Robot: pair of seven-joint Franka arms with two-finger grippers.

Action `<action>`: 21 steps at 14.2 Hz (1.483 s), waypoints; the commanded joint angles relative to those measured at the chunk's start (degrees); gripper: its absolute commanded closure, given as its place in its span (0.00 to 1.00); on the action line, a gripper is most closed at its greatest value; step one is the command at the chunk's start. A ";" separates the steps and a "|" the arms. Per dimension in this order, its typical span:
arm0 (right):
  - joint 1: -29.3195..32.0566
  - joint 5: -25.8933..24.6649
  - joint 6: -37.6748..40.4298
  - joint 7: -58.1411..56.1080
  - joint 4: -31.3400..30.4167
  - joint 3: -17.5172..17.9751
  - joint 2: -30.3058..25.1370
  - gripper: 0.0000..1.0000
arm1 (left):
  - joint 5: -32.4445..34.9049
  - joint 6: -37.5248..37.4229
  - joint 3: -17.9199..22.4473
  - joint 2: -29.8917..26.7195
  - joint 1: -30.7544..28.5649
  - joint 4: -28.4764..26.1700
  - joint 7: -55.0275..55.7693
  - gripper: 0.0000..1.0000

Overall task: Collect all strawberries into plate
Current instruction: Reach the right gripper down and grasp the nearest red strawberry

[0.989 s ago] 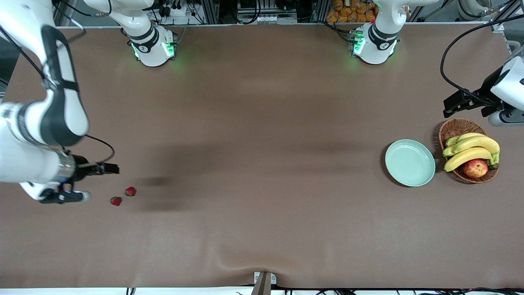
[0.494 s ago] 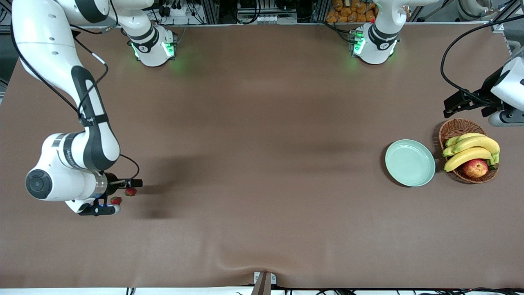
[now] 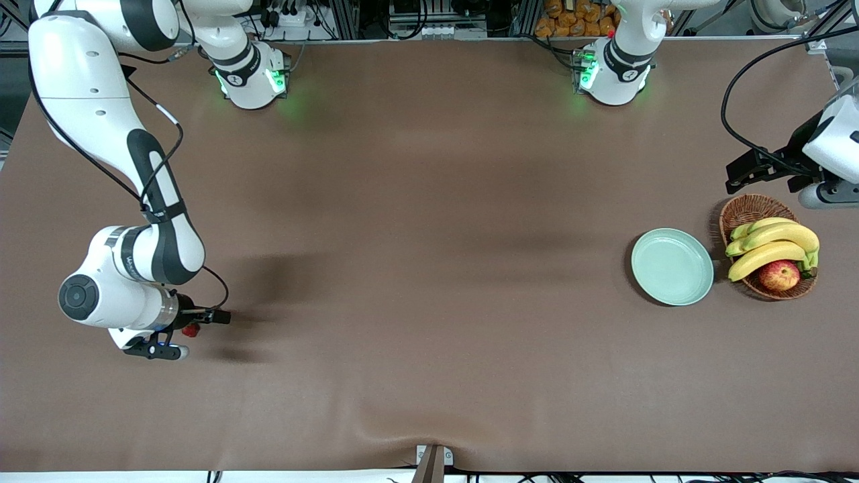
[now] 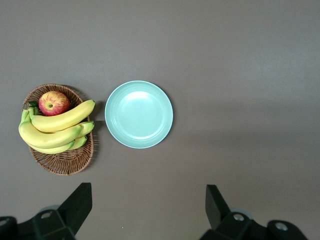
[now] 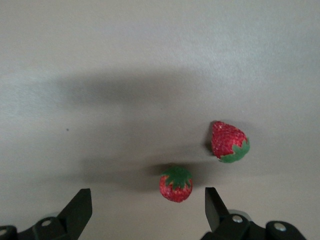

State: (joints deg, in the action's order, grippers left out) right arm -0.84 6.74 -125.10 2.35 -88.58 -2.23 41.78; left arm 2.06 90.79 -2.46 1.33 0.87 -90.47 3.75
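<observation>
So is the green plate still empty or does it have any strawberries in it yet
Empty. The plate shows only bare glossy green in the left wrist and front views; two strawberries lie on the table under the open right gripper.

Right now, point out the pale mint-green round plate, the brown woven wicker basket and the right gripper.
pale mint-green round plate [image 3: 672, 267]: front view, on its bare middle.
brown woven wicker basket [image 3: 746, 206]: front view, on its woven rim.
right gripper [image 5: 145, 207]: right wrist view, midway between its open fingertips.
</observation>
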 commanded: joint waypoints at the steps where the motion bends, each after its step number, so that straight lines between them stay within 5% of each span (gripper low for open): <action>1: 0.14 0.30 -0.41 1.43 -2.64 -0.49 -0.91 0.00 | -1.26 0.09 0.00 0.42 -0.35 0.38 -0.49 0.00; 16: 0.14 -0.23 -3.57 4.51 -3.62 -0.58 0.59 0.05 | -1.35 0.09 -0.09 0.86 0.01 0.20 -0.32 0.00; 17: 0.14 -0.23 -3.57 4.51 -3.62 -0.58 0.67 0.16 | -1.35 0.09 -0.09 0.86 0.01 0.20 -0.32 0.00; 20: 0.23 -0.67 -3.57 3.98 -3.62 -0.58 0.68 0.94 | -1.26 0.09 -0.09 0.86 0.01 0.20 -0.32 0.00; 21: 0.23 -1.02 -3.57 3.98 -3.53 -0.58 0.68 1.00 | -1.35 0.09 -0.09 0.86 0.01 0.20 -0.32 0.00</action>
State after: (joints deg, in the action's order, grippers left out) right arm -0.92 6.53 -128.03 6.21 -91.99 -2.97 42.41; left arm 2.06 90.79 -2.59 2.18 0.88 -90.47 3.74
